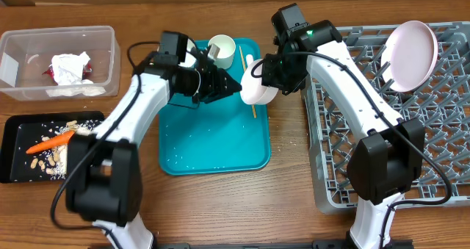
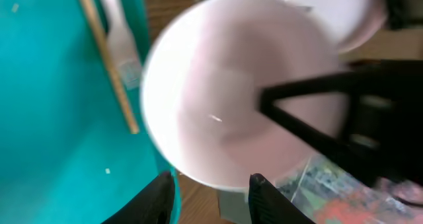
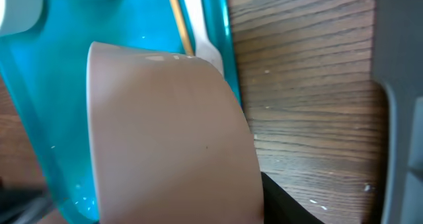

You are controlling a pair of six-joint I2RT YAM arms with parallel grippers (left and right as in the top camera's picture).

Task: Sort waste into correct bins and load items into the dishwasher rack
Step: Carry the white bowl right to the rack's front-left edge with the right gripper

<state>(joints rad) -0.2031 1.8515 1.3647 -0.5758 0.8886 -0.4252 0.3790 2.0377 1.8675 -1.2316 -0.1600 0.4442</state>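
Note:
My right gripper (image 1: 266, 73) is shut on a white bowl (image 1: 257, 93), held tilted on its side just above the right edge of the teal tray (image 1: 205, 146). In the left wrist view one black right finger reaches into the bowl (image 2: 231, 98). The bowl's outer wall (image 3: 165, 131) fills the right wrist view, with one finger (image 3: 291, 204) beside it. My left gripper (image 1: 236, 89) stands open just left of the bowl, its tips (image 2: 210, 197) short of the rim, with nothing between them. A white plate (image 1: 411, 54) stands upright in the grey rack (image 1: 440, 131).
A white cup (image 1: 220, 49) and a wooden chopstick (image 1: 241, 56) with a white utensil (image 2: 122, 39) lie on the tray's far end. The clear tub (image 1: 59, 30) holds crumpled napkins (image 1: 70, 69). The black tray (image 1: 15, 168) holds a carrot (image 1: 50, 142) and beige scraps.

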